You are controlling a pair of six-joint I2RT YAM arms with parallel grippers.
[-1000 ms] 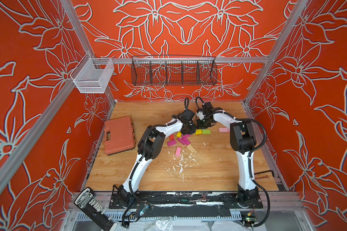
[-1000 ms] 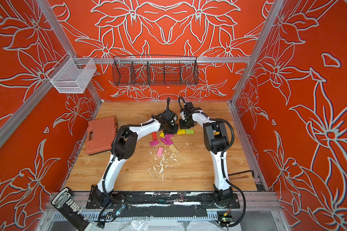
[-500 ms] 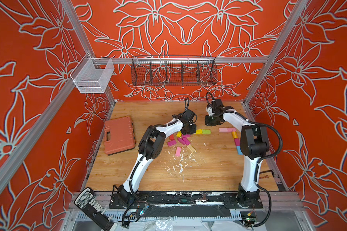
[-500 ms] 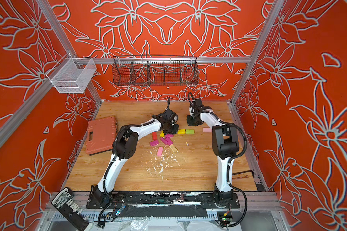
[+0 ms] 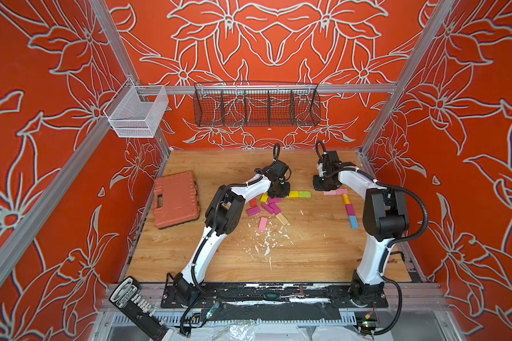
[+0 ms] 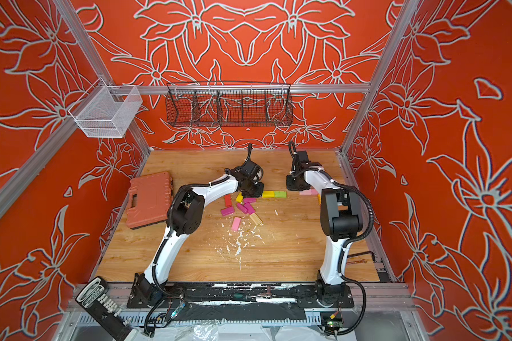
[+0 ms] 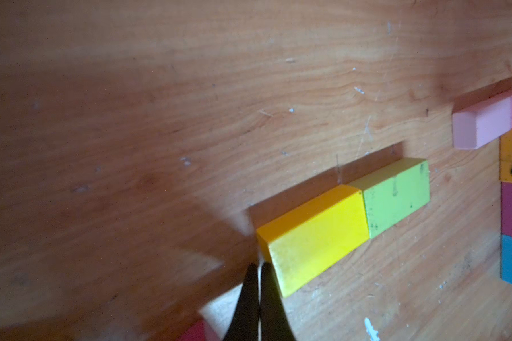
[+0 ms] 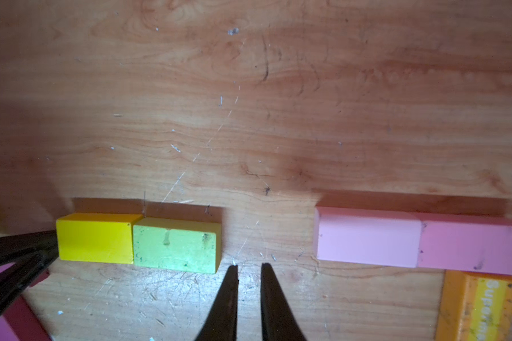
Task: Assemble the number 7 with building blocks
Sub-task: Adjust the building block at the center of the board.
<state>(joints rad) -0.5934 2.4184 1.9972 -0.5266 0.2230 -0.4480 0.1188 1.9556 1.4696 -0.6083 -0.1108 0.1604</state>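
Nearest the arm bases, white flecks [image 5: 266, 245] litter the table [image 5: 308, 259]. Just past them lie loose building blocks [image 5: 271, 206]: a light pink block [image 5: 263, 223] and a bare-wood block [image 5: 282, 219], then magenta ones bunched w/ a red block [image 5: 253, 202].

On the R side, well apart from that bunch, the number 7 [image 5: 350, 210] lies flat. Its stem starts nearest w/ a blue block [image 5: 353, 221], then a magenta one, then an orange block [image 8: 476, 307], end to end.

Farther back, the L gripper [image 7: 259, 267] has its fingers pressed together on nothing. Its tips are low at the end corner of a yellow block [image 7: 314, 236]; contact can't be told. A green block [image 7: 396, 197] butts the yellow's other end.

The R gripper [image 8: 249, 267] stands closed down to a slim gap, nothing in it. Its tips are over bare wood btw the green block and the 7's top bar, just beside the green's corner and clear of the bar. That bar is a pale pink block [image 8: 367, 236] end to end w/ a deeper pink block [image 8: 473, 248]; the orange touches the deeper pink's near side.

Far L sits a tool case [image 5: 176, 199]. On the back wall hangs a wire basket [image 5: 256, 107].
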